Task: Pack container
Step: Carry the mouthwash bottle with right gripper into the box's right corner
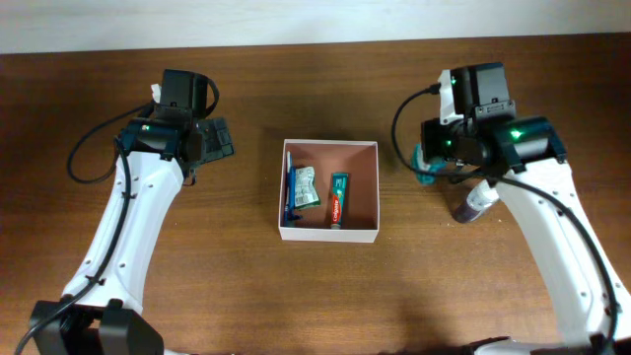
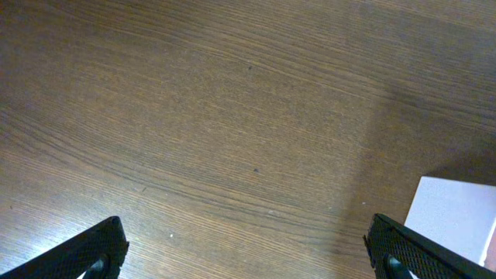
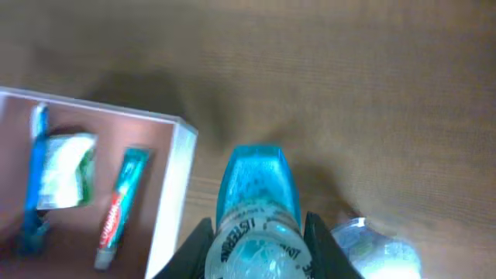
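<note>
The container (image 1: pixel 329 233) is a square white box with a pinkish-brown inside, at the table's middle. In it lie a blue toothbrush (image 1: pixel 290 192), a green-and-white packet (image 1: pixel 307 187) and a toothpaste tube (image 1: pixel 338 197). My right gripper (image 3: pixel 258 236) is shut on a clear blue mouthwash bottle (image 3: pixel 254 190), held just right of the container's right wall (image 3: pixel 172 198). The bottle shows teal in the overhead view (image 1: pixel 424 165). My left gripper (image 1: pixel 212 141) is open and empty over bare wood left of the container; its corner (image 2: pixel 457 213) shows in the left wrist view.
A small clear bottle with a dark cap (image 1: pixel 475 204) lies on the table under my right arm; it also shows in the right wrist view (image 3: pixel 378 249). Brown wooden tabletop (image 1: pixel 325 296) lies all around.
</note>
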Robot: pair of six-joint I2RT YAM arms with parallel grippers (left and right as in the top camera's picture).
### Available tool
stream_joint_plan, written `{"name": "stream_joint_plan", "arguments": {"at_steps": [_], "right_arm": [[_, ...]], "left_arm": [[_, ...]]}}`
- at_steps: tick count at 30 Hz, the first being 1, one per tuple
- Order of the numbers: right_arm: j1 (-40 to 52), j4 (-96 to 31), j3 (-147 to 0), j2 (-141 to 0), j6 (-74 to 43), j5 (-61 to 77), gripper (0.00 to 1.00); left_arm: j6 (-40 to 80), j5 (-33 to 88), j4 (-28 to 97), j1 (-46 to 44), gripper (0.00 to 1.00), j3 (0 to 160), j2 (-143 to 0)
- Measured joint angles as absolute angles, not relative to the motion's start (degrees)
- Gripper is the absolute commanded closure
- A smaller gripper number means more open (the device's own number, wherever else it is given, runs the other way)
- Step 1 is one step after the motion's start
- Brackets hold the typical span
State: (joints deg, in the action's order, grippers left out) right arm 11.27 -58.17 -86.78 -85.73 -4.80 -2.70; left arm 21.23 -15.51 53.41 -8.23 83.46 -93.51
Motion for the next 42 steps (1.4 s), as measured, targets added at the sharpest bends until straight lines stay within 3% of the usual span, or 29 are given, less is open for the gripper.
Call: {"name": "stream_joint_plan", "arguments": {"at_steps": [8,24,42], "right_arm": [[16.84,-67.33,-100.31,-84.31,-9.43,-2.74,0.81],[25.52,-66.13,-100.64,-92.25,-17.02,-2.76,0.82],[26.94,-64.23,-100.64,-101.58,-21.04,-6.52,0.82]], "left_arm": [[21.23,-15.51,53.41,-8.23,0.01,83.46,-93.51],[21.23,-15.51,53.41,-8.23,0.01,83.46,-93.51],[21.23,-15.51,53.41,-8.23,0.01,83.46,-93.51]]}}
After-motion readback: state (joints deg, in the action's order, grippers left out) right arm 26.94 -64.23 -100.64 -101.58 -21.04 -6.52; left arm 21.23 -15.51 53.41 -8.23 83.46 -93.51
